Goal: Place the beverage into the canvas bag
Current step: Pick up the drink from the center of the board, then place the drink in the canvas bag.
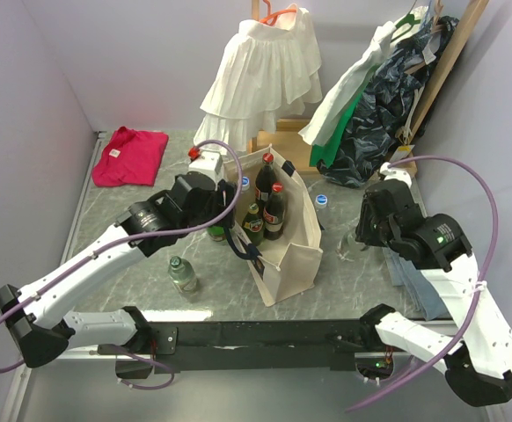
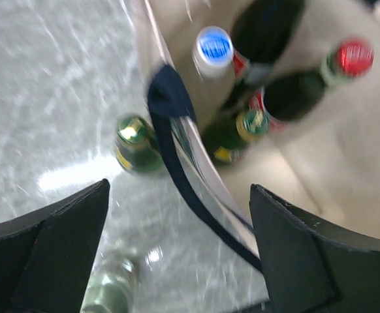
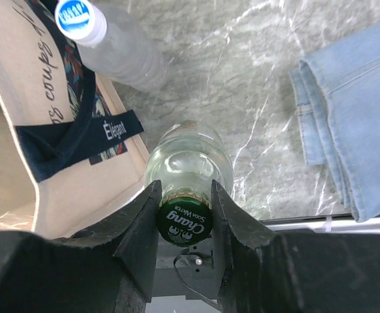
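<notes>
The canvas bag (image 1: 284, 257) stands upright mid-table, cream with navy handles, and holds several bottles (image 1: 269, 207). My right gripper (image 3: 185, 195) is shut on the neck of a beverage, a clear glass soda-water bottle (image 3: 190, 160) with a green cap, just right of the bag (image 3: 20, 137). In the top view this gripper (image 1: 362, 232) and bottle (image 1: 347, 244) are beside the bag's right wall. My left gripper (image 2: 180, 195) is open over the bag's left rim, straddling a navy handle (image 2: 170, 124) without touching it; in the top view this gripper (image 1: 231, 209) sits there.
A green bottle (image 2: 134, 140) stands outside the bag's left wall, and a clear green-capped bottle (image 1: 183, 274) stands nearer the front. A blue-capped plastic bottle (image 3: 80, 18) is right of the bag. Folded jeans (image 3: 353, 117) lie at the right, a pink cloth (image 1: 129, 156) far left, hanging clothes (image 1: 265, 75) behind.
</notes>
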Robot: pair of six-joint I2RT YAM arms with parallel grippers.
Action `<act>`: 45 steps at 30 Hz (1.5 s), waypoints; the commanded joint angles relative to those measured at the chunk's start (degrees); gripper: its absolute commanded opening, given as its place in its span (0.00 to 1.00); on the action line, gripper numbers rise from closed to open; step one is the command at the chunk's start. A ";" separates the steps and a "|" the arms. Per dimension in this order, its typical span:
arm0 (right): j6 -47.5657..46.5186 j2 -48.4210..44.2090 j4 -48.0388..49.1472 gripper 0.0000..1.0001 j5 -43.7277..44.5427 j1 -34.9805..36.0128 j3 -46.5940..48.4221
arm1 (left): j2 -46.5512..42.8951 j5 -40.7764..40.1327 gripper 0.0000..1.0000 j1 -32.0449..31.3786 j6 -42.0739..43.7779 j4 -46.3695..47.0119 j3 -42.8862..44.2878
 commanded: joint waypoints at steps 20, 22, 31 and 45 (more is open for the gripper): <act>-3.57 4.15 2.09 0.00 5.89 -0.29 15.96 | -3.06 17.88 0.62 -0.03 -3.92 -8.54 -1.26; -4.01 4.42 2.08 0.00 5.98 -0.38 16.67 | -3.41 17.18 0.60 -0.03 -4.09 -9.51 -1.43; -5.94 7.23 1.91 0.00 5.54 -0.21 24.13 | -4.91 18.67 0.40 -0.03 -5.49 -8.46 -4.07; -10.25 16.63 1.12 0.00 0.62 -0.29 43.29 | -2.54 20.60 0.11 -0.03 -5.23 -5.21 -2.58</act>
